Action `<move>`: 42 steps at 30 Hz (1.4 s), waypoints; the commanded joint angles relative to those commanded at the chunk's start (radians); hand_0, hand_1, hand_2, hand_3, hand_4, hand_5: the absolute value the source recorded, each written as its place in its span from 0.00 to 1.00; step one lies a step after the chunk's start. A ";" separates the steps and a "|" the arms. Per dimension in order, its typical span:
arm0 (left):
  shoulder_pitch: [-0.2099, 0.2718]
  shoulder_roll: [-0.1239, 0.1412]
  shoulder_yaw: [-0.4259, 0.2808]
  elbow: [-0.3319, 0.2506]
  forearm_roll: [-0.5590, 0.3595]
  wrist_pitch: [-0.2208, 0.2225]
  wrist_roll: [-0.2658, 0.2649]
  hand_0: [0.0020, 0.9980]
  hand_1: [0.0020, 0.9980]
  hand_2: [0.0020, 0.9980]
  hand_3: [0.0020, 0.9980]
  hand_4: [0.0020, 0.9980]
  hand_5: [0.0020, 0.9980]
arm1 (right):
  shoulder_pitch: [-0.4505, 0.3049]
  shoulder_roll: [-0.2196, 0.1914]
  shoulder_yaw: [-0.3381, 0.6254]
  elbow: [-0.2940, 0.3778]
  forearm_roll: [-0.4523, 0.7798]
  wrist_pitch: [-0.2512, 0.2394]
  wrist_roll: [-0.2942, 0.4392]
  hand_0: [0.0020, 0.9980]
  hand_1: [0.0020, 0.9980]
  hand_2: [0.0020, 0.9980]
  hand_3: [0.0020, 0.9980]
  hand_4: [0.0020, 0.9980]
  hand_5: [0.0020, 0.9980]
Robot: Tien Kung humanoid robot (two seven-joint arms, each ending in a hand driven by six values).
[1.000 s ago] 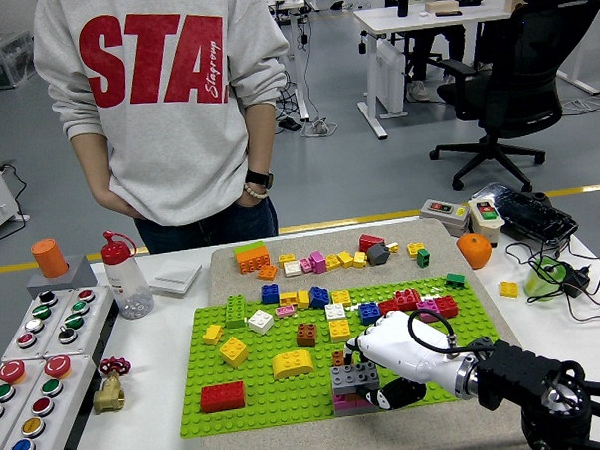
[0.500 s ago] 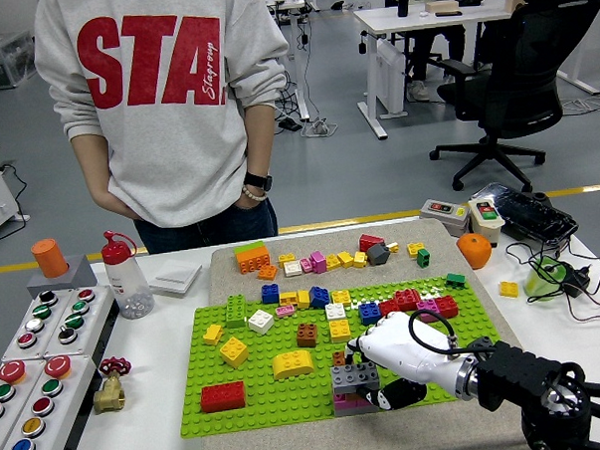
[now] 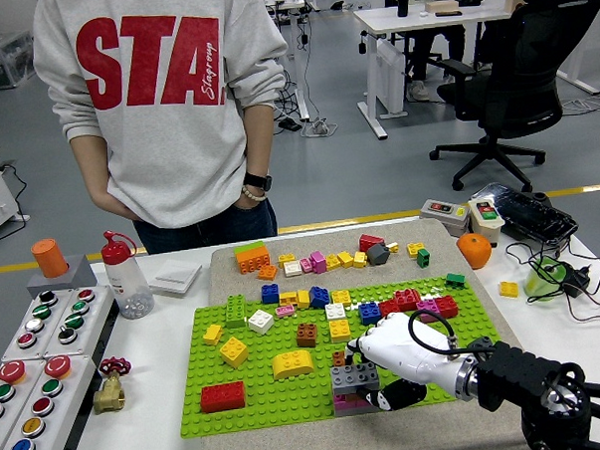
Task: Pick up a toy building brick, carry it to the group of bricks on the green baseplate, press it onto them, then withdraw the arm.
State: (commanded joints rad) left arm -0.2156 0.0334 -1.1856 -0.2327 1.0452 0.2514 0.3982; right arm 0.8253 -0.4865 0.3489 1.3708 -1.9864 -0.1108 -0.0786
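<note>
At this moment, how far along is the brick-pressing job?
The carrying looks finished: the grey brick sits on a small stack at the near edge of the green baseplate. The right hand rests against that brick, apparently pressing it down. Withdrawing the arm remains. The left arm is out of view.

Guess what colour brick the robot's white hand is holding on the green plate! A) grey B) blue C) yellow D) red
A: the right hand has its fingers closed on the grey brick, which sits on a pink piece at the green baseplate's near edge.
</note>
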 joint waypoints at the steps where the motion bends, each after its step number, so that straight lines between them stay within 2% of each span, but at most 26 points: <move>1: 0.000 0.000 0.000 0.000 0.000 0.000 0.000 0.63 0.59 0.61 0.40 0.30 0.94 | 0.000 0.000 0.001 0.000 0.000 0.000 0.000 0.49 0.48 0.50 0.52 0.54 0.25; 12: 0.000 0.001 -0.003 0.000 0.003 0.000 0.001 0.63 0.59 0.61 0.40 0.30 0.94 | -0.002 0.001 0.007 -0.003 0.002 0.019 -0.001 0.49 0.48 0.51 0.53 0.54 0.25; 13: 0.000 0.001 -0.003 0.000 0.003 0.001 0.001 0.63 0.59 0.61 0.40 0.30 0.94 | -0.002 0.001 0.008 -0.003 0.002 0.022 0.000 0.51 0.53 0.54 0.56 0.55 0.25; 30: 0.000 0.002 -0.004 0.000 0.005 0.002 0.003 0.63 0.59 0.61 0.40 0.30 0.94 | -0.003 0.000 0.019 -0.002 0.008 0.048 0.006 0.52 0.55 0.57 0.62 0.58 0.27; 31: 0.000 0.002 -0.004 0.000 0.005 0.002 0.003 0.63 0.59 0.61 0.40 0.30 0.94 | -0.003 0.000 0.020 -0.002 0.008 0.049 0.007 0.55 0.56 0.58 0.68 0.60 0.29; 42: -0.002 0.002 -0.006 0.000 0.008 0.002 0.004 0.63 0.59 0.61 0.40 0.30 0.94 | -0.002 -0.003 0.027 -0.001 0.007 0.055 0.015 0.59 0.59 0.61 0.71 0.63 0.32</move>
State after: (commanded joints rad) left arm -0.2173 0.0356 -1.1915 -0.2331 1.0528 0.2534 0.4019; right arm 0.8236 -0.4896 0.3755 1.3694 -1.9792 -0.0559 -0.0633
